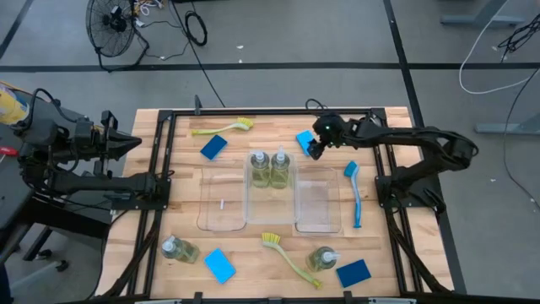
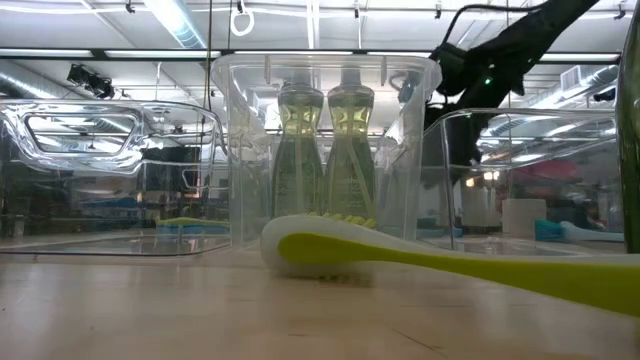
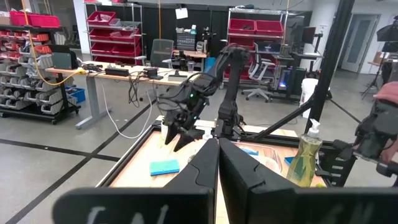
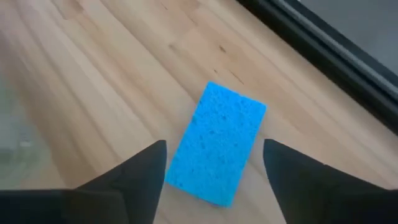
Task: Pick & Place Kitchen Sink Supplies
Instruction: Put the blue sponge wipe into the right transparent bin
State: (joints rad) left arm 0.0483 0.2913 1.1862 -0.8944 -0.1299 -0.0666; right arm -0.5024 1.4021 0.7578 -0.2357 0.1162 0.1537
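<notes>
The right gripper (image 4: pixel 214 163) hangs above a blue sponge (image 4: pixel 217 151) lying flat on the wooden counter (image 4: pixel 112 81), its fingers wide on both sides of it. The left gripper (image 3: pixel 217 163) waits at the counter's left edge, fingers together.

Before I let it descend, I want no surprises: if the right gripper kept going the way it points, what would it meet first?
Most likely the blue sponge. The right gripper is open, with that sponge lying flat on the wooden table between its fingers. Nothing shows in between, though how high it hangs is unclear.
</notes>
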